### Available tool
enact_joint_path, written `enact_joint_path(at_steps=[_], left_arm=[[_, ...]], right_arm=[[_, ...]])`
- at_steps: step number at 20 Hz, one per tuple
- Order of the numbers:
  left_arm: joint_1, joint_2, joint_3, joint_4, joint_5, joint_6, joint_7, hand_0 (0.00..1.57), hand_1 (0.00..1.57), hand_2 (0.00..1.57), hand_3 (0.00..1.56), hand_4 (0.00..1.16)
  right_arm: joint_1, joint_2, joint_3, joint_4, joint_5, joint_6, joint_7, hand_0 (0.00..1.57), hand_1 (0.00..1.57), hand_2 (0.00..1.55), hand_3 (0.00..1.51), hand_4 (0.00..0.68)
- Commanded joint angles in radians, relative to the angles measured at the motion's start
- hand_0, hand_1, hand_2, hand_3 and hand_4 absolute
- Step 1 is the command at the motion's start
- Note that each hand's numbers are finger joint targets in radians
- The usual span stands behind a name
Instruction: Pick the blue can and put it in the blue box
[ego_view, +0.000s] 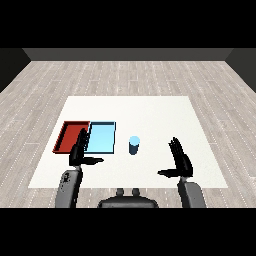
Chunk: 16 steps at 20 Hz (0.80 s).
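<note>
Standing upright, the blue can (133, 145) sits between the open, empty left hand (78, 152) and right hand (181, 162).

Even, bright light; the white table (150, 110) shows no glare.

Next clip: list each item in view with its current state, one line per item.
blue can: upright on the table, right of the trays, not held.
light blue tray: holds nothing.
red tray: nothing seen inside, partly hidden by the left hand.
left hand: open, holds nothing.
right hand: open, holds nothing.
</note>
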Motion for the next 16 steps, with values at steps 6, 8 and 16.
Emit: enact_joint_path(at_steps=[6,8,16], left_arm=[[0.043,-0.002,0.029,0.002,0.025,-0.046,-0.149,0.00,0.00,0.00,0.00,0.00],[0.014,-0.009,0.025,0.052,0.016,-0.048,-0.167,0.00,0.00,0.00,0.00,0.00],[0.006,-0.028,0.033,0.060,0.018,-0.038,-0.178,0.00,0.00,0.00,0.00,0.00]], right_arm=[[0.006,-0.007,-0.042,0.035,-0.061,0.106,-0.077,0.00,0.00,0.00,0.00,0.000],[-0.036,-0.054,-0.121,0.077,-0.140,0.163,-0.065,0.00,0.00,0.00,0.00,0.000],[-0.074,0.059,-0.031,0.107,-0.065,0.057,0.004,0.00,0.00,0.00,0.00,0.000]])
